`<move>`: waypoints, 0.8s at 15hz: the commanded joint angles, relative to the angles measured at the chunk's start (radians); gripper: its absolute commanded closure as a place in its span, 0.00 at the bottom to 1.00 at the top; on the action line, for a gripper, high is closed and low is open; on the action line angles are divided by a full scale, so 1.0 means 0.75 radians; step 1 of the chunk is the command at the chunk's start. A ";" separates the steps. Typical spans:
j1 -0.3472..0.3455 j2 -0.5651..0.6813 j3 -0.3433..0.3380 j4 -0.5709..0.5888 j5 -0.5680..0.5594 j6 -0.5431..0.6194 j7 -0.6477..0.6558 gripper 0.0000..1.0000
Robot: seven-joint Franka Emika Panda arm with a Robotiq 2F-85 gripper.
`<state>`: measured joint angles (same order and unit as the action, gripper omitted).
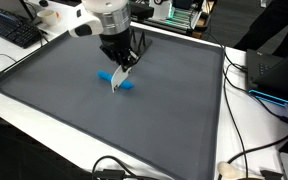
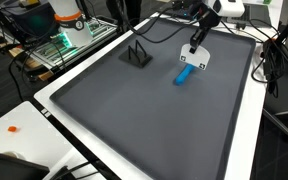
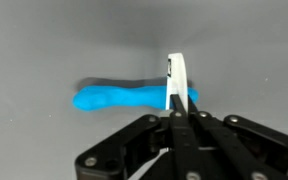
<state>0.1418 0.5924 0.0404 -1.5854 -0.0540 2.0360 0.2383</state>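
My gripper (image 3: 177, 108) is shut on a thin white flat piece (image 3: 177, 78) that sticks out past the fingertips, edge-on in the wrist view. Just beyond it, a blue elongated object (image 3: 119, 96) lies flat on the dark grey mat (image 3: 44, 40). In both exterior views the arm reaches down over the mat, with the gripper (image 1: 121, 68) (image 2: 195, 48) holding the white piece (image 1: 118, 82) (image 2: 197, 59) right above or against the blue object (image 1: 108, 76) (image 2: 185, 76). Whether the white piece touches the blue object I cannot tell.
The mat (image 1: 174, 110) covers most of a white table (image 2: 269, 130). A small black stand (image 2: 136, 55) sits on the mat near its far edge. A keyboard (image 1: 9, 30), cables (image 1: 249, 95) and electronics (image 2: 69, 30) ring the table. A small orange item (image 2: 13, 128) lies on the table corner.
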 commanded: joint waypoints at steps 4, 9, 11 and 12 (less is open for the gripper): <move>0.018 0.103 -0.019 0.111 -0.029 -0.078 -0.040 0.99; 0.014 0.131 -0.024 0.113 -0.023 -0.034 -0.045 0.99; 0.013 0.134 -0.027 0.110 -0.022 -0.032 -0.041 0.99; 0.011 0.136 -0.028 0.108 -0.020 -0.032 -0.043 0.99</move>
<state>0.1450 0.6551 0.0330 -1.5149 -0.0541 1.9978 0.2143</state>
